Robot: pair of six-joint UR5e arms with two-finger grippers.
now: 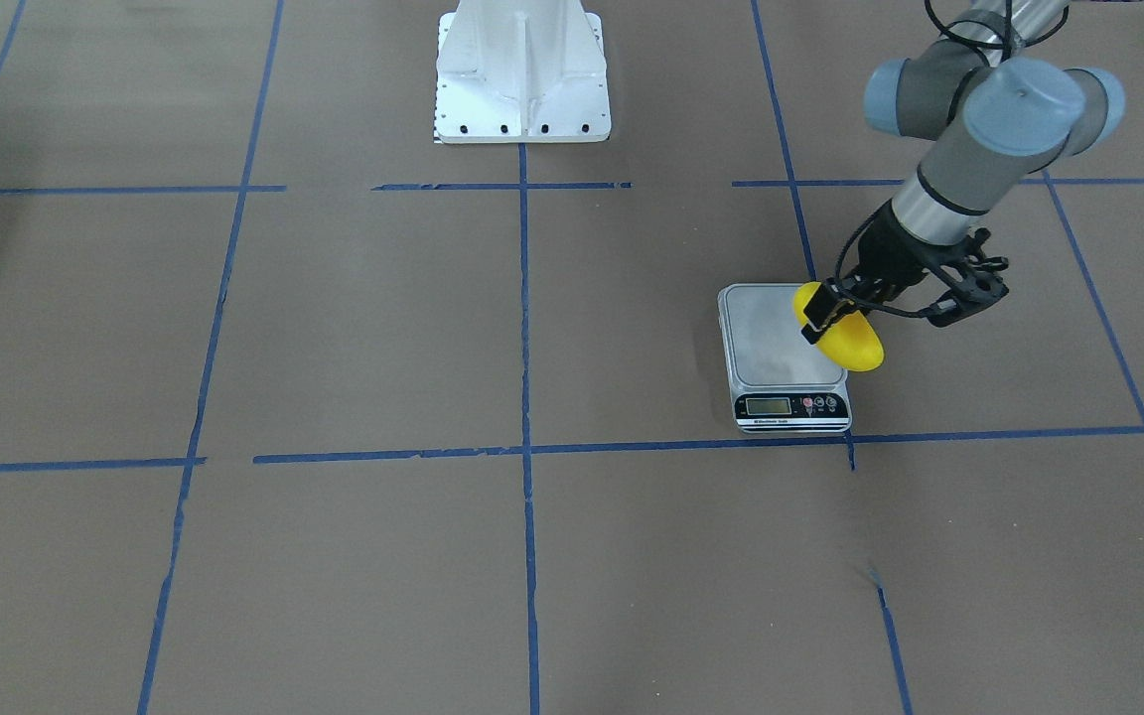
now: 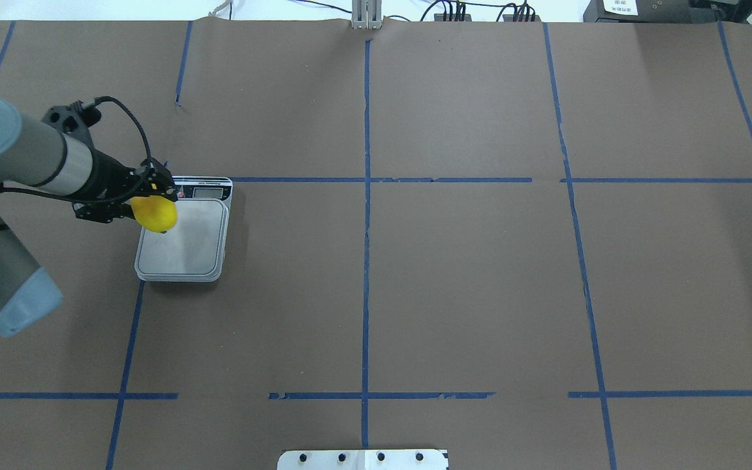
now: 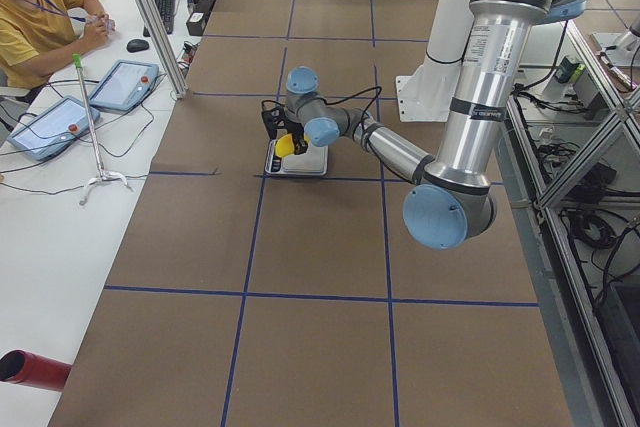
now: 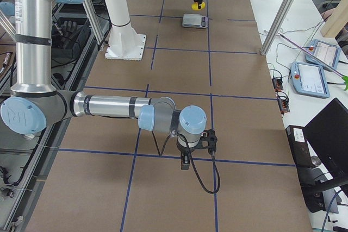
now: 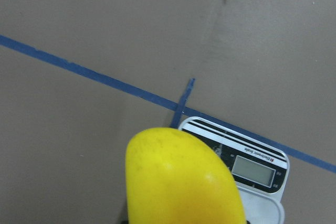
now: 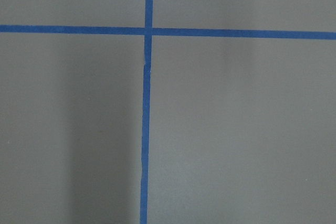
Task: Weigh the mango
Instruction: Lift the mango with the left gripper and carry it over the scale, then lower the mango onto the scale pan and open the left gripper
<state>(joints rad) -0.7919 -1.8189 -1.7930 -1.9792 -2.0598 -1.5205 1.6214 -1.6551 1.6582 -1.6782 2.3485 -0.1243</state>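
Note:
The mango [image 1: 848, 341] is a glossy yellow oval. My left gripper [image 1: 827, 318] is shut on it and holds it in the air over the scale's edge nearest my left arm. The scale [image 1: 774, 343] is a small silver platform with a display strip, lying flat on the brown table. The overhead view shows the mango [image 2: 156, 215] above the platform's corner by the display [image 2: 209, 192]. In the left wrist view the mango [image 5: 181, 182] fills the lower middle, with the scale's display [image 5: 254, 168] behind it. My right gripper [image 4: 185, 162] shows only in the exterior right view, low over the table; it is open.
The table is covered in brown paper with a grid of blue tape lines [image 2: 366, 196]. A white robot base plate [image 1: 522, 74] stands at the robot's side. An operator [image 3: 35, 22] sits beyond the table's far edge beside tablets [image 3: 125, 82].

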